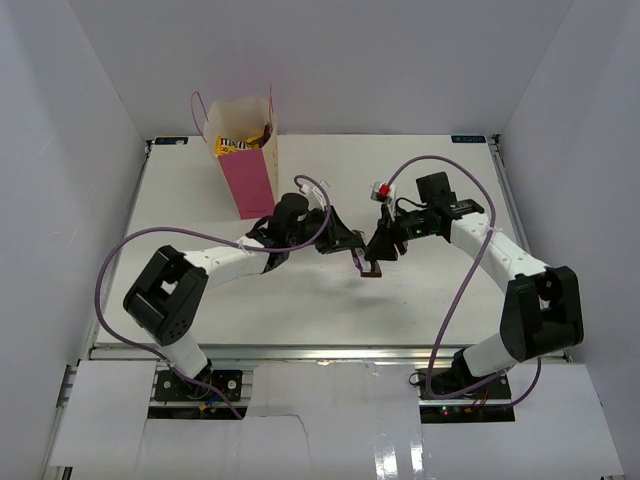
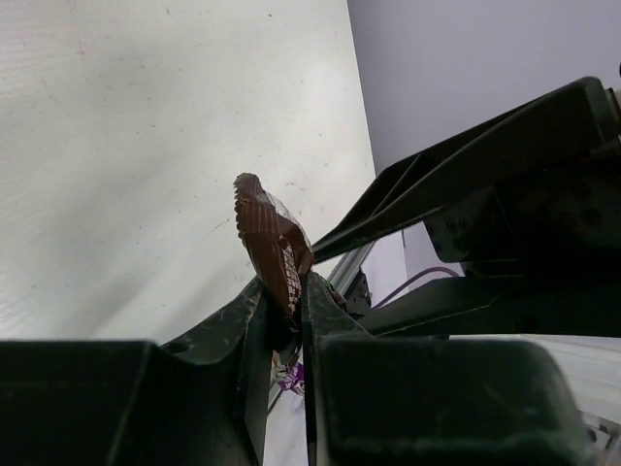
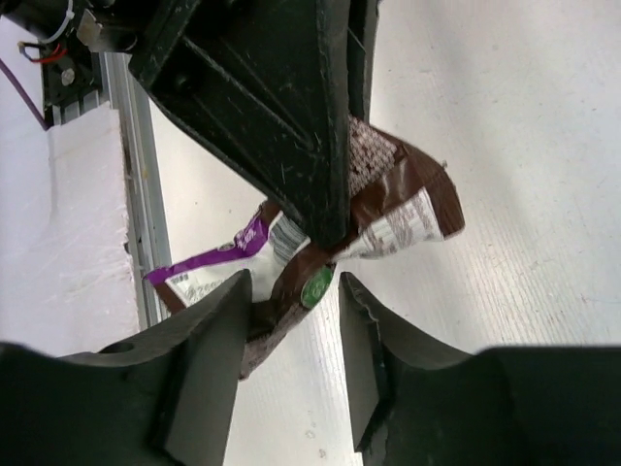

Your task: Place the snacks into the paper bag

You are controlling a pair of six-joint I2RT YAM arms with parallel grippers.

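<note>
Spreading under everything, the flat white table (image 1: pixel 300 310) carries the tall pink paper gift bag (image 1: pixel 252 190) at its far left. The bag stands upright and open-mouthed, with yellow packets (image 1: pixel 232 146) showing inside. Well apart from it, over the middle of the table, the left arm (image 1: pixel 215 262) and the right arm (image 1: pixel 500 255) meet nose to nose. Between them hangs a small dark brown foil-wrapped snack packet (image 1: pixel 372 268), clear of the surface.

That packet looks light, thin and limp: crinkled film with crimped ends, likely slick, and prone to fold or slide if taken by a loose corner. A pinch across the flat body, close to an end seal, seems the safest hold, and it should need little force.

The left gripper (image 2: pixel 286 316) is pressed together on the packet's lower part, its fingers flat against both faces, so the free end stands up above them in the left wrist view. The right gripper (image 3: pixel 293 291) stands partly spread, its fingers (image 3: pixel 209 369) on either side of the packet's other end with gaps showing. Whether one pad brushes the film I cannot tell. By my reading this is a handover, leaving the left arm to carry the packet to the bag's mouth.
</note>
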